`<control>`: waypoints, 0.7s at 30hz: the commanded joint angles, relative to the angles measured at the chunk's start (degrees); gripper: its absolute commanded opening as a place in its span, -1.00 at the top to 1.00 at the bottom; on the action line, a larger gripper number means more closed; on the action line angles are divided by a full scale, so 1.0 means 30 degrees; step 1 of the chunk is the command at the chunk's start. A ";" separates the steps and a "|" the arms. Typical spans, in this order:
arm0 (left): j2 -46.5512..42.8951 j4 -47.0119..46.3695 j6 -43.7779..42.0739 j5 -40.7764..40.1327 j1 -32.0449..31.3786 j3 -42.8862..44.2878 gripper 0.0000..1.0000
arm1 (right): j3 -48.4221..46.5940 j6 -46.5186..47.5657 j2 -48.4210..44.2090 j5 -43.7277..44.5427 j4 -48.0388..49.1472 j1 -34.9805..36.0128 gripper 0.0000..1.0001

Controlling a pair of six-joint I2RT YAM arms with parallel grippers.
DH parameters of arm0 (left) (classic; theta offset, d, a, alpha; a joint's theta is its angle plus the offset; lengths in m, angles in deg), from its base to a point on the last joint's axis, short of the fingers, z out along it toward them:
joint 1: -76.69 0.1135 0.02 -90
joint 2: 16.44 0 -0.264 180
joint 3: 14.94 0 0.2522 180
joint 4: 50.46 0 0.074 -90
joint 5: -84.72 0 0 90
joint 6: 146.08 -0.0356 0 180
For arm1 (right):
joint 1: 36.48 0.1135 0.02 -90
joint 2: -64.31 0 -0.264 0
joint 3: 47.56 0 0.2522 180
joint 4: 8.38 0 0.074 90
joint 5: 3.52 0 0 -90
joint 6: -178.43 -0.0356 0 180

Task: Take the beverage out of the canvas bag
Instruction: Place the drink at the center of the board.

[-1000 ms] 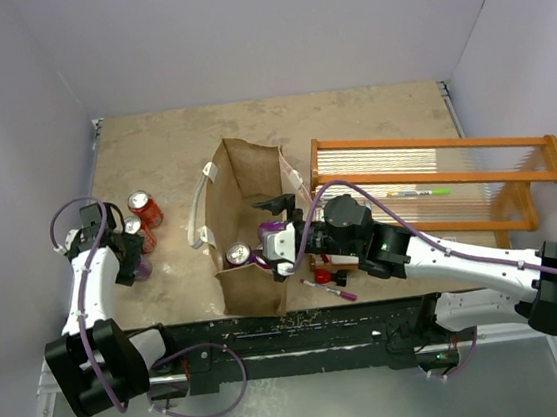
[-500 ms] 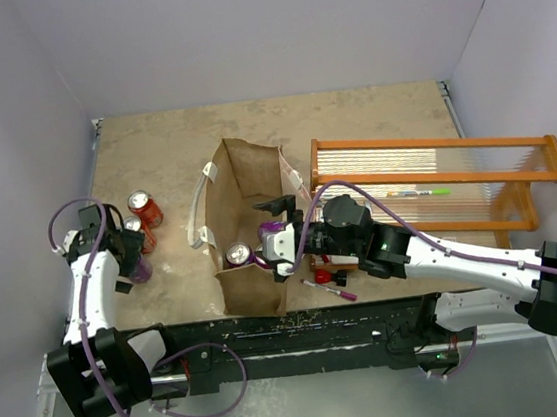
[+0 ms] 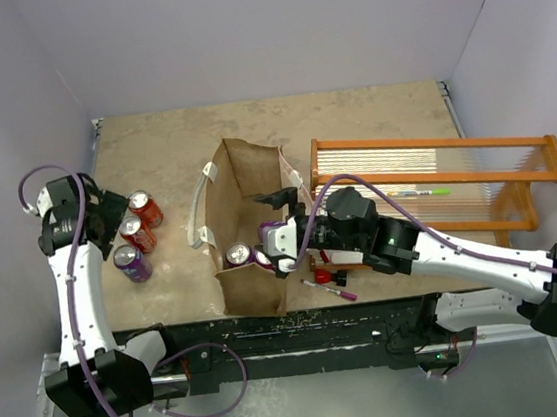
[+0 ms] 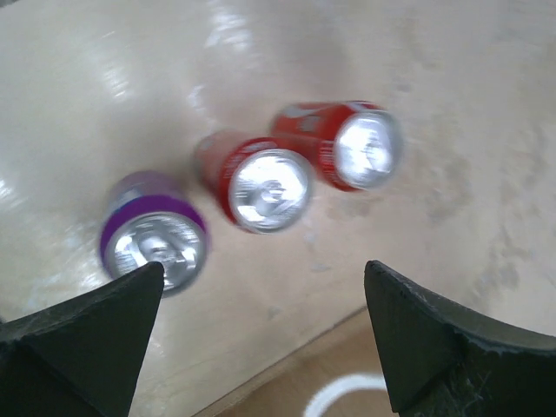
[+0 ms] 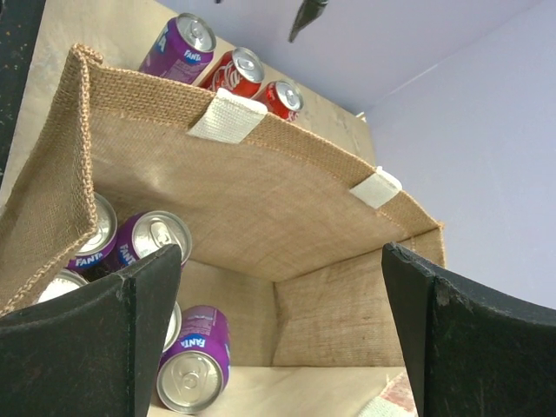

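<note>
A pale mottled worktop [image 3: 369, 123], boxed in by plain lilac walls, carries the tall tan canvas bag [image 3: 245, 177] with white loop handles. It stands open-mouthed near the middle, with an orange wooden-framed rack [image 3: 432, 141] just beside it on the right. Left of the bag and well apart from it, a purple drink can [image 3: 132, 263] and two red drink cans [image 3: 137, 234] stand upright in a row. The left hand [image 4: 261, 271] hovers over them, fingers spread wide with nothing between them. The right hand [image 5: 280, 254] is at the bag's mouth, likewise spread and empty, looking down on several purple cans [image 5: 152, 243] inside. I'd judge the unloading part done and another pick in hand: next, the right hand must drop around one can, clear of the bag wall, and close. How many cans are in there I can't count, since the hand hides some, and the left wrist view is blurred
</note>
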 commanded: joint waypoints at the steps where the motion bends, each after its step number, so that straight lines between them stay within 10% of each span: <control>1: -0.0668 -0.3336 -0.4200 0.4411 -0.0474 0.2351 -0.98 | -0.1146 0.0801 -0.0945 0.0482 -0.1127 -0.0061 -0.96; 12: 0.0590 -0.7689 -0.8173 1.3862 -0.3715 0.4791 -0.99 | -0.1157 0.2927 -0.1878 -0.0653 -0.6354 -0.0070 -0.97; 21: 0.0840 -0.8295 -0.6996 1.5200 -0.7783 0.4568 -0.94 | -0.0661 0.3510 -0.0672 -0.2313 -0.8625 -0.0058 -0.98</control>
